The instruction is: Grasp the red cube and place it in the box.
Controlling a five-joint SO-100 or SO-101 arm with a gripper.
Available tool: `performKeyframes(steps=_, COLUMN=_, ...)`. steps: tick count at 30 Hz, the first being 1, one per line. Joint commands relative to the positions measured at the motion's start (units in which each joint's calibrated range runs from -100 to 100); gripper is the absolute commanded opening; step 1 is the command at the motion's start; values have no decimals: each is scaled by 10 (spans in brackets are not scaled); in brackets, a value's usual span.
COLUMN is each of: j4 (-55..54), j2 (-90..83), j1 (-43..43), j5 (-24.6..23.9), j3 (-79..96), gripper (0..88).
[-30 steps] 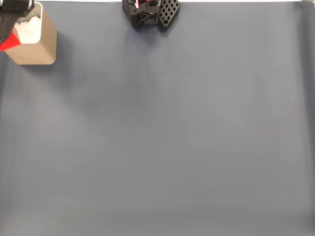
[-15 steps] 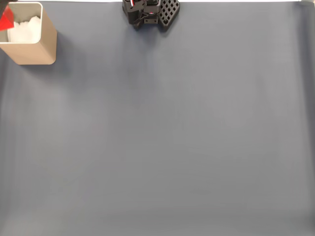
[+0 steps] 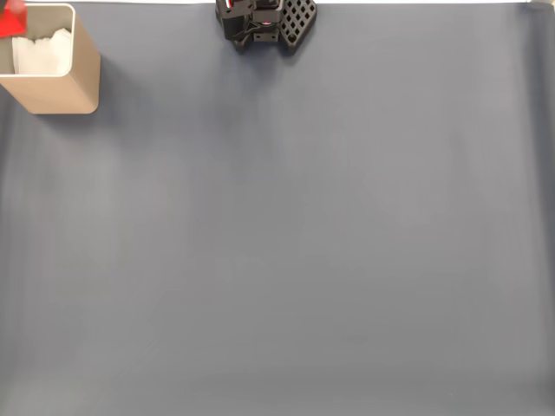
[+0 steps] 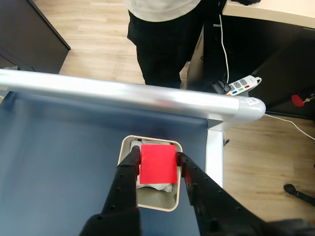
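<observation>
In the wrist view my gripper point(image 4: 157, 156) is shut on the red cube point(image 4: 158, 163), its two black fingers point(image 4: 129, 169) pressing the cube's left and right faces. The cube hangs directly above the open beige box point(image 4: 152, 138), whose white padding peeks out beneath it. In the fixed view the box point(image 3: 54, 91) stands at the far top left corner of the grey mat, with white padding point(image 3: 43, 54) inside. A sliver of the red cube point(image 3: 9, 21) shows over the box's left rim at the picture's edge.
The arm's black base point(image 3: 264, 22) sits at the top middle of the grey mat point(image 3: 295, 243). In the wrist view a silver rail point(image 4: 123, 93) borders the table just beyond the box; a person point(image 4: 162, 39) stands behind it, and a power strip point(image 4: 243, 84) lies on the floor.
In the fixed view the cube has risen and shifted from in front of the box's left wall to above its top left rim. The box has not moved.
</observation>
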Motion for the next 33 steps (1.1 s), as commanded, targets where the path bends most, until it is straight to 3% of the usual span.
performKeyframes(steps=1, j4=-6, j2=-38, j1=5, j5=0, j3=-8, gripper=0)
performKeyframes(steps=33, j4=-12, j2=-93, j1=-37, j5=-5, j3=44, gripper=1)
